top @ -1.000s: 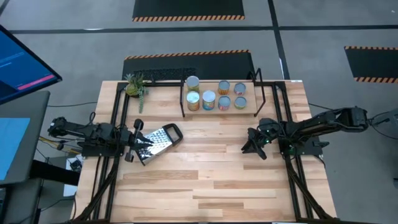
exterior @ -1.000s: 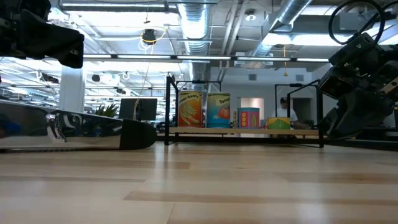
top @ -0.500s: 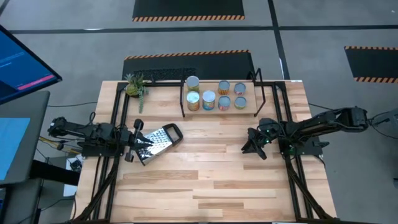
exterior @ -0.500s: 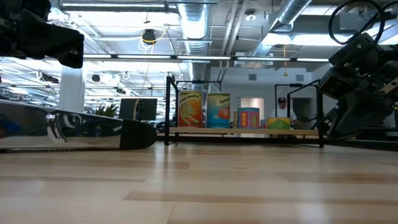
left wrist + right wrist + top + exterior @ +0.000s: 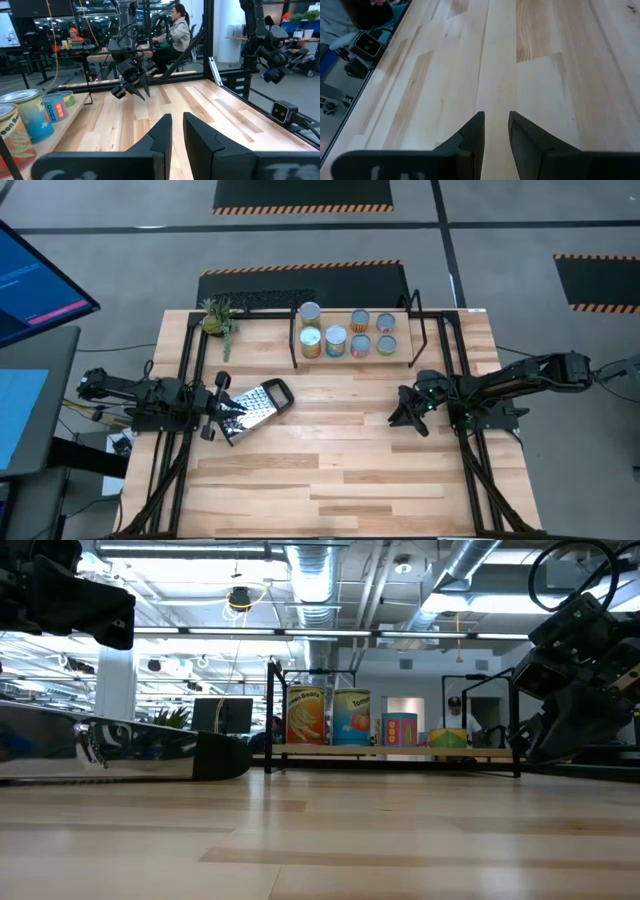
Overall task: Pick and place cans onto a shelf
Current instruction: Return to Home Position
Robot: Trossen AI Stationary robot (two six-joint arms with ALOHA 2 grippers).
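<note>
Pale wood planks of the table (image 5: 330, 470) run bare across the middle, with both arms drawn to its sides. The left gripper (image 5: 228, 412) sits raised at the left edge, its fingers (image 5: 162, 135) only a narrow slit apart and holding nothing. Its tip hovers well above the flat metal grater (image 5: 262, 402). The right gripper (image 5: 408, 412) rests opposite, well apart from it, fingers (image 5: 472, 132) likewise narrowly parted and empty, aimed across the open boards.

To my eye both look parked, since neither one points at the load. Farther out, at the back of the table, the shelf (image 5: 480, 752) stands on thin black legs and carries the cans (image 5: 335, 338), seven by my count from above. They stand upright, long axes vertical, round tops facing up and labels facing the front of the table. That seems sensible, as flat bases will not roll. I see no can elsewhere on the table, so the stacking looks finished.
</note>
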